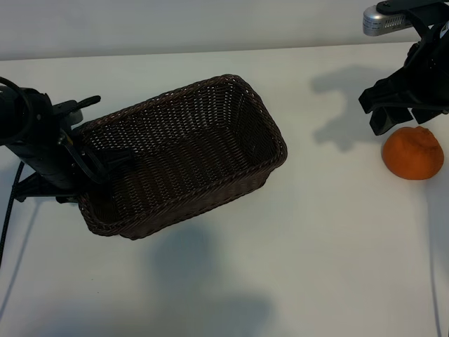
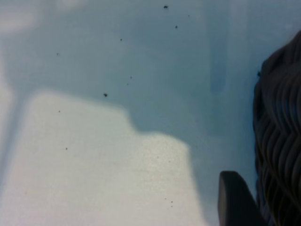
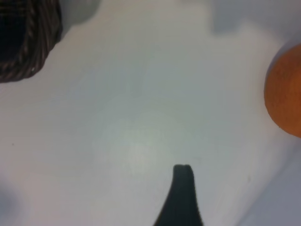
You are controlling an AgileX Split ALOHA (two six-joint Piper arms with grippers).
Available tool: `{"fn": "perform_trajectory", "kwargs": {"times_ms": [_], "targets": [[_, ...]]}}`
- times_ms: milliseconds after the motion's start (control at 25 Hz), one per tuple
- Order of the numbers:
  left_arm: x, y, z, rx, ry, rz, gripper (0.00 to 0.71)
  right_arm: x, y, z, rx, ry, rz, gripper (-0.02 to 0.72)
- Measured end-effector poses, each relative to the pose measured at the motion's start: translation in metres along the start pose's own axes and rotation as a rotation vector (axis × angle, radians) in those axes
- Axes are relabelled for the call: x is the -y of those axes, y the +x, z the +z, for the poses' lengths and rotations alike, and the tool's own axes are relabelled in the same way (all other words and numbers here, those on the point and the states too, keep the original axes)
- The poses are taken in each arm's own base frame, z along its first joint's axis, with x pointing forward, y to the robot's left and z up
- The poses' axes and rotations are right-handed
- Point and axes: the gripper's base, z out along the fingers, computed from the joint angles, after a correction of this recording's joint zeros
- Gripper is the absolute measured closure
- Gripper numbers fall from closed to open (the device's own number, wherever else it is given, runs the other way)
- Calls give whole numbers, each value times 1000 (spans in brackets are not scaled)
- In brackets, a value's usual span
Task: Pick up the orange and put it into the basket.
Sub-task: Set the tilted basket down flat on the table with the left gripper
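The dark brown wicker basket (image 1: 184, 151) stands left of the table's middle, set at an angle. My left gripper (image 1: 95, 168) is at its left end wall, one finger inside and one outside, shut on the rim. In the left wrist view the outer finger (image 2: 235, 202) lies against the wicker wall of the basket (image 2: 280, 141). The orange (image 1: 412, 153) rests on the table at the far right. My right gripper (image 1: 401, 121) hangs open just behind and above it, apart from it. The right wrist view shows one finger (image 3: 182, 197), the orange (image 3: 287, 99) at the picture's edge and a basket corner (image 3: 28, 42).
The white table (image 1: 323, 239) carries only the basket and the orange. Bare surface lies between them. A silver camera housing (image 1: 384, 21) sits above the right arm at the back right.
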Motion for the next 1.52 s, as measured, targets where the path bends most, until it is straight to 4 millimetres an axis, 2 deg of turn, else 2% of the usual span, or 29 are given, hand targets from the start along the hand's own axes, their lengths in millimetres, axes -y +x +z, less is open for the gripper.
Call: {"fn": "perform_trajectory", "kwargs": {"times_ms": [360, 560, 840, 1120, 1240, 1520], "targets": [[2, -1, -24, 79, 51, -2, 546, 0, 0, 0, 0, 0, 0, 116], [3, 0, -34, 92, 102, 8, 553, 0, 0, 0, 0, 0, 0, 116], [-6, -4, -43, 74, 226, 2, 553, 0, 0, 0, 0, -1, 0, 116], [-4, -5, -48, 85, 295, 19, 553, 0, 0, 0, 0, -1, 0, 116], [-1, -11, -54, 107, 303, 55, 553, 0, 0, 0, 0, -2, 1, 116], [15, -45, -86, 177, 325, 139, 553, 0, 1, 0, -7, -2, 1, 116]]}}
